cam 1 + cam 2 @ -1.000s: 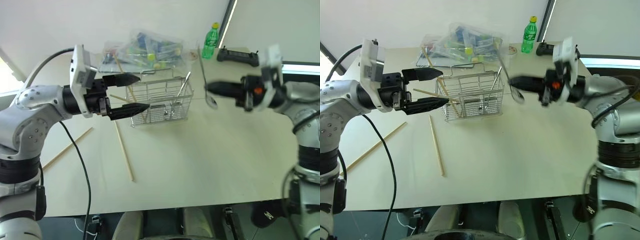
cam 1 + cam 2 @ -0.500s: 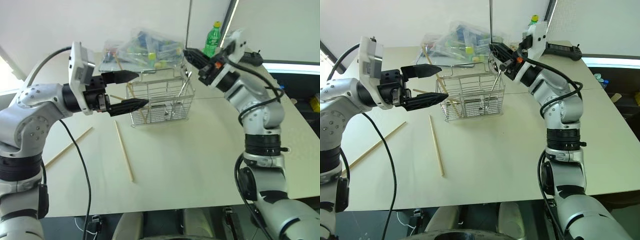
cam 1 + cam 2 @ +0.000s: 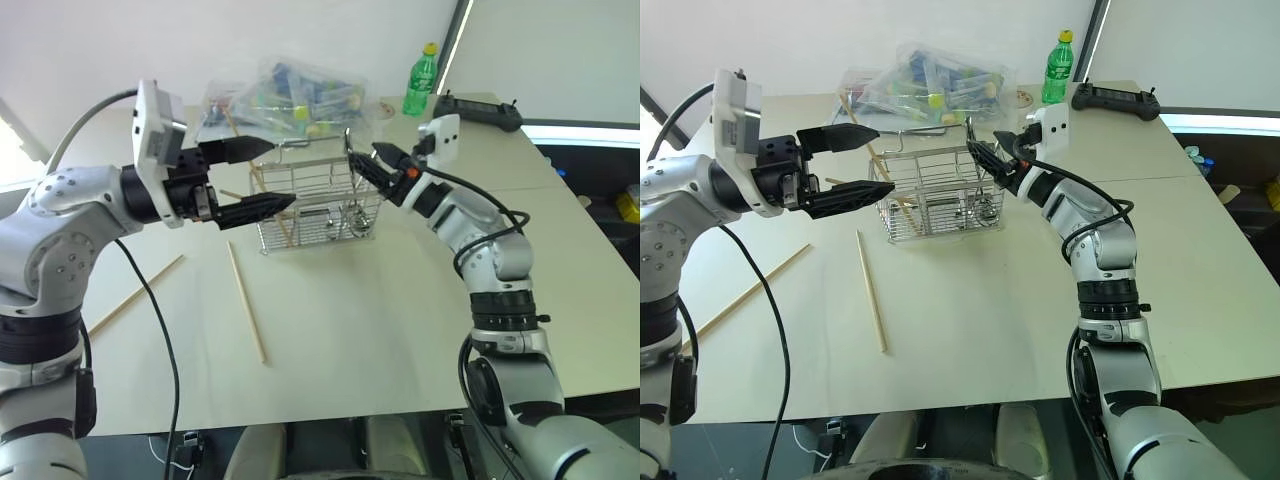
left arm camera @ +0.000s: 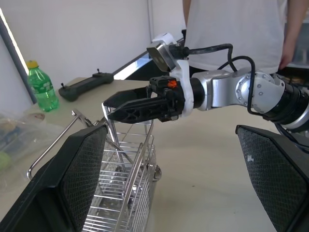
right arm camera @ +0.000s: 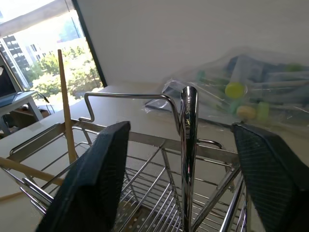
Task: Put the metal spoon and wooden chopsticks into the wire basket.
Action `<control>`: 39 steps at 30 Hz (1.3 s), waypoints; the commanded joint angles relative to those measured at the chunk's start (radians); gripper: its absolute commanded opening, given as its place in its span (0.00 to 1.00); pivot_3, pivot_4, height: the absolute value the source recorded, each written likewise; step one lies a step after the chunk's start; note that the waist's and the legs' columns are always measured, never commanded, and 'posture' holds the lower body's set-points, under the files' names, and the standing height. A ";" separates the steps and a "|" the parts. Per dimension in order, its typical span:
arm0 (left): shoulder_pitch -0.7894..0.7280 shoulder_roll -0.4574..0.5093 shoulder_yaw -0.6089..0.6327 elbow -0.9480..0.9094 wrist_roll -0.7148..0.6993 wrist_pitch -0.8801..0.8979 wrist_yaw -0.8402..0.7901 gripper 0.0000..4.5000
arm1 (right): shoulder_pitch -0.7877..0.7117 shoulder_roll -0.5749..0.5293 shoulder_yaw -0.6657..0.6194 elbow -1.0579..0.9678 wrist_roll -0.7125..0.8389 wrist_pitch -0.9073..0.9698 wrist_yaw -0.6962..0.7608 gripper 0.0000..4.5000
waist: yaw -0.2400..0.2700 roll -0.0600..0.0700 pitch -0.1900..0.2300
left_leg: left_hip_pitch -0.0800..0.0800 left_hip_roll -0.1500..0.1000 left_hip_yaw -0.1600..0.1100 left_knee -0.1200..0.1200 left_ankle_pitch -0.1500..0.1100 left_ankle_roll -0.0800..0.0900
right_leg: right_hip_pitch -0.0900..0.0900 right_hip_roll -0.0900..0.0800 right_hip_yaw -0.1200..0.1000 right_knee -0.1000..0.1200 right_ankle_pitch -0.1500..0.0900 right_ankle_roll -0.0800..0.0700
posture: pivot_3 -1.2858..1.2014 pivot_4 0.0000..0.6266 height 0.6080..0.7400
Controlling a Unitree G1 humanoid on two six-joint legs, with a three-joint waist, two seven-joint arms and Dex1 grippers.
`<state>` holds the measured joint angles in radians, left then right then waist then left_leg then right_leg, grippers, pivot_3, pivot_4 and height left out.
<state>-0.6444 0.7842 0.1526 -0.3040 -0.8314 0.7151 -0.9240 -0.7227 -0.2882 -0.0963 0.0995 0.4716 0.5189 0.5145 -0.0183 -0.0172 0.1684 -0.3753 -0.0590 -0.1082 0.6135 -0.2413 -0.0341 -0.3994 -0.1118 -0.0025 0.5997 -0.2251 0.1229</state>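
spoon: the slim shiny metal spoon (image 5: 188, 159) is standing nearly upright inside the silver wire basket (image 3: 320, 205), bowl down, handle tip poking up past the rim at the right end.

right tool: the right tool (image 3: 372, 160) is hovering right at that handle top with its black fingers spread, one either side of the handle, not pinching it. Looks like a let-go to me, so the spoon part is basically done.

left tool: the left tool (image 3: 262, 178) is hanging at the basket's left end, fingers splayed wide, holding nothing.

chopsticks: a couple of pale wooden chopsticks (image 3: 890, 187) are leaning in the basket's left end already. Two more are lying flat on the pale desk (image 3: 400, 320): one chopstick (image 3: 246, 314) running near-to-far just left of the basket, another chopstick (image 3: 135, 295) slanting further left.

what the next move hangs on: I'd guess the left arm is getting those, since they're lying below and nearer than its tool.
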 commanded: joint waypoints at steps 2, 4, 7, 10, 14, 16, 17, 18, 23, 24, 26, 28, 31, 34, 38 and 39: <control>-0.043 0.009 0.023 0.013 0.012 -0.024 -0.008 1.00 | -0.017 -0.052 -0.040 -0.090 0.016 0.023 -0.006 0.99 | 0.003 0.000 0.000 | 0.000 0.000 0.000 0.000 0.000 0.000 | 0.000 0.000 0.000 0.000 0.000 0.000 | 0.52 0.24 0.93; -0.053 0.007 0.019 0.023 0.019 -0.026 -0.011 1.00 | -0.038 -0.090 -0.070 -0.119 0.044 0.054 -0.004 0.99 | 0.004 0.000 0.000 | 0.000 0.000 0.000 0.000 0.000 0.000 | 0.000 0.000 0.000 0.000 0.000 0.000 | 0.52 0.24 0.93; -0.066 0.009 0.018 0.039 0.026 -0.029 -0.022 1.00 | -0.096 -0.167 -0.134 -0.163 0.112 0.117 0.015 0.99 | 0.003 0.000 0.000 | 0.000 0.000 0.000 0.000 0.000 0.000 | 0.000 0.000 0.000 -0.001 0.000 0.000 | 0.52 0.24 0.93; -0.074 0.016 0.019 0.052 0.036 -0.034 -0.035 1.00 | -0.149 -0.264 -0.186 -0.191 0.186 0.186 0.058 0.99 | 0.003 0.001 0.001 | -0.001 0.000 0.001 0.000 0.000 0.000 | 0.000 0.000 0.000 -0.001 0.000 0.000 | 0.52 0.24 0.93; -0.098 0.034 0.031 0.074 0.041 -0.026 -0.052 1.00 | -0.136 -0.443 -0.198 -0.267 0.263 0.280 0.202 0.99 | 0.004 0.001 0.001 | -0.001 0.001 0.000 -0.001 -0.001 0.001 | 0.001 0.000 -0.001 -0.002 0.000 0.000 | 0.52 0.24 0.93; -0.102 0.059 0.041 0.083 0.043 -0.024 -0.067 1.00 | -0.064 -0.546 -0.169 -0.347 0.274 0.294 0.311 0.99 | 0.004 0.000 0.001 | -0.001 0.001 0.001 -0.001 -0.001 0.002 | 0.001 0.000 -0.001 -0.003 0.000 0.000 | 0.52 0.24 0.93; -0.098 0.083 0.049 0.089 0.052 -0.029 -0.083 1.00 | 0.001 -0.607 -0.160 -0.401 0.277 0.291 0.383 0.99 | 0.006 0.000 0.001 | -0.001 0.001 0.001 -0.001 -0.001 0.002 | 0.002 0.000 -0.001 -0.004 -0.001 0.001 | 0.52 0.24 0.93; -0.090 0.110 0.056 0.096 0.064 -0.039 -0.101 1.00 | 0.063 -0.655 -0.156 -0.448 0.281 0.285 0.439 0.99 | 0.005 -0.001 0.001 | -0.001 0.001 0.001 -0.001 -0.001 0.003 | 0.002 0.000 -0.001 -0.004 -0.001 0.001 | 0.52 0.24 0.93; -0.041 0.266 0.121 0.193 0.114 -0.069 -0.199 1.00 | 0.378 -0.731 -0.223 -0.611 0.338 0.295 0.543 0.99 | 0.000 -0.001 0.001 | -0.001 0.003 0.005 -0.001 -0.003 0.004 | 0.001 -0.001 0.000 -0.004 -0.002 0.002 | 0.52 0.24 0.93; -0.030 0.286 0.132 0.212 0.121 -0.075 -0.211 1.00 | 0.443 -0.726 -0.226 -0.621 0.320 0.267 0.560 0.99 | 0.003 -0.001 0.001 | 0.000 0.003 0.005 0.000 -0.003 0.005 | 0.001 -0.001 0.000 -0.004 -0.003 0.001 | 0.52 0.24 0.93; -0.010 0.306 0.143 0.254 0.137 -0.082 -0.220 1.00 | 0.526 -0.700 -0.196 -0.612 0.252 0.205 0.540 0.99 | 0.007 -0.002 0.001 | 0.000 0.004 0.005 0.000 -0.003 0.004 | 0.002 -0.001 0.000 -0.004 -0.006 0.002 | 0.52 0.24 0.93; 0.018 0.316 0.141 0.293 0.165 -0.099 -0.228 1.00 | 0.551 -0.673 -0.153 -0.598 0.189 0.167 0.485 0.99 | 0.008 -0.001 0.001 | 0.000 0.004 0.005 0.001 -0.003 0.004 | 0.002 -0.002 0.000 -0.004 -0.007 0.002 | 0.52 0.24 0.93; 0.102 0.361 0.099 0.372 0.274 -0.192 -0.277 1.00 | 0.557 -0.646 -0.158 -0.632 0.221 0.179 0.462 0.99 | 0.007 -0.001 0.001 | 0.000 0.004 0.004 0.002 -0.003 0.004 | 0.002 -0.005 0.000 -0.005 -0.006 0.001 | 0.52 0.24 0.93; 0.115 0.366 0.010 0.489 0.402 -0.289 -0.290 1.00 | 0.565 -0.639 -0.159 -0.652 0.223 0.176 0.447 0.99 | 0.010 -0.002 0.001 | -0.001 0.004 0.003 0.000 -0.003 0.004 | -0.001 -0.005 0.000 -0.004 -0.004 -0.003 | 0.52 0.24 0.93; 0.057 0.308 -0.099 0.621 0.510 -0.346 -0.289 1.00 | 0.574 -0.626 -0.158 -0.681 0.230 0.187 0.415 0.99 | 0.024 -0.003 0.000 | -0.006 0.003 0.003 -0.001 -0.003 0.004 | -0.005 -0.005 -0.001 -0.005 -0.004 -0.002 | 0.52 0.24 0.93; 0.045 0.296 -0.125 0.656 0.543 -0.368 -0.287 1.00 | 0.577 -0.624 -0.163 -0.689 0.237 0.193 0.406 0.99 | 0.028 -0.003 0.000 | -0.009 0.003 0.002 0.000 -0.003 0.004 | -0.007 -0.005 -0.001 -0.005 -0.003 -0.002 | 0.52 0.24 0.93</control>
<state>-0.5651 1.0750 0.0440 0.3188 -0.3372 0.3949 -1.2100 -0.1464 -0.9203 -0.2354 -0.5500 0.6869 0.7136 0.9347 0.0095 -0.0204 0.1686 -0.3861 -0.0563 -0.1056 0.6147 -0.2439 -0.0300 -0.4076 -0.1171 -0.0033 0.5950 -0.2266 0.1239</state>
